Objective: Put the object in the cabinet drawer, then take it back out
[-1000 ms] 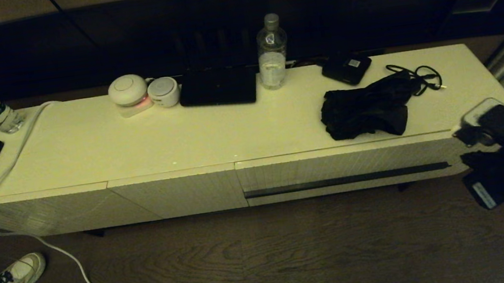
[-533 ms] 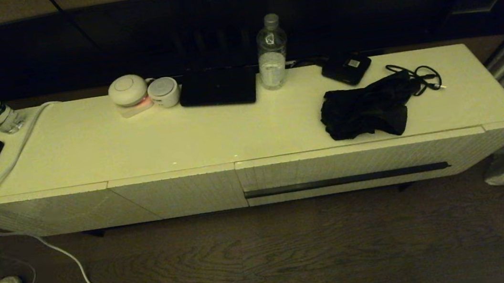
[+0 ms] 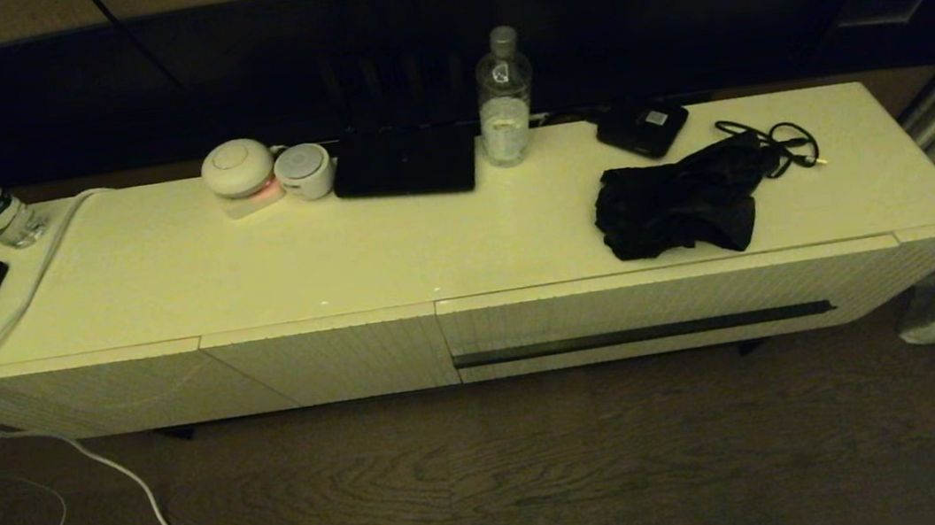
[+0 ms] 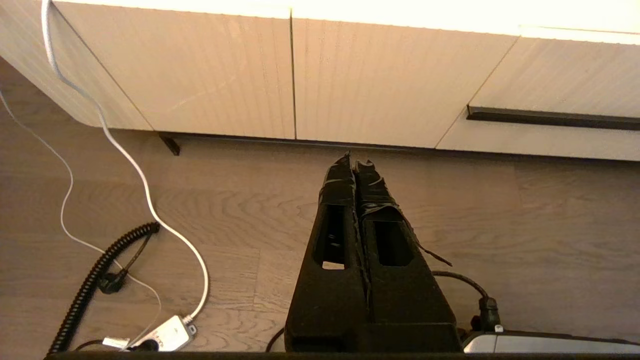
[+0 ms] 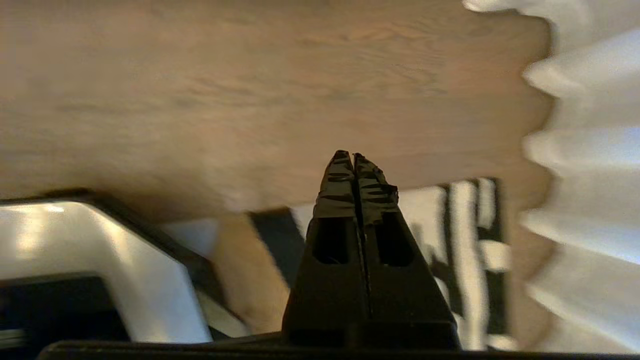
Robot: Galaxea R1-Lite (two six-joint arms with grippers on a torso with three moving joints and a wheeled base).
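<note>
Plainly, the black fabric bundle [image 3: 679, 205] lies on the cream worktop [image 3: 341, 251], right part, just above the closed cabinet drawer [image 3: 643, 312]; a small black box [image 3: 643, 128] behind it bears a white label, unreadable; the water bottle [image 3: 504, 97] label is likewise illegible; left gripper [image 4: 354, 165] and right gripper [image 5: 354, 159] hang low over the floor, fingers pressed together, empty.

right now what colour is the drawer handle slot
Dark, near black, on the cream drawer handle slot; head view shows it best.

The object [image 3: 679, 205] lies on the bench [image 3: 342, 260] directly above the cabinet drawer [image 3: 643, 312]; the cable [image 3: 778, 140] touches the object's far right end.
</note>
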